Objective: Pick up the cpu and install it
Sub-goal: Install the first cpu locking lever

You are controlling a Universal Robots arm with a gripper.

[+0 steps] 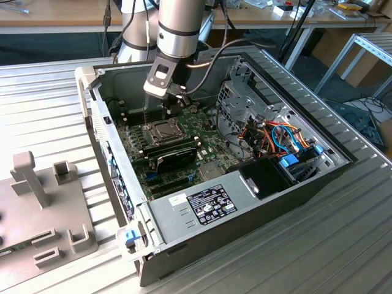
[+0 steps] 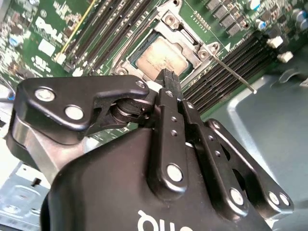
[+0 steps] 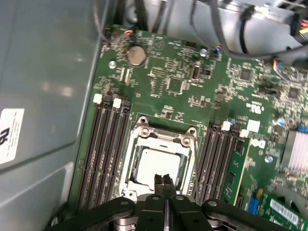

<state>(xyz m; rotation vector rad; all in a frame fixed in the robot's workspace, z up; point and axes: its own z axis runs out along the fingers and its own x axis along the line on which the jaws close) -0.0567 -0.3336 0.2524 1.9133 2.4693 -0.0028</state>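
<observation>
Closed, empty gripper (image 3: 164, 179) hangs over the cpu (image 3: 155, 162) lying in its socket frame (image 3: 163, 135).

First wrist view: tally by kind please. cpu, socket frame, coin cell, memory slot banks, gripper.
cpu, lying in the socket: 1
socket frame: 1
coin cell: 1
memory slot banks, one on each side of the socket: 2
gripper, shut: 1
Total: 6
</observation>
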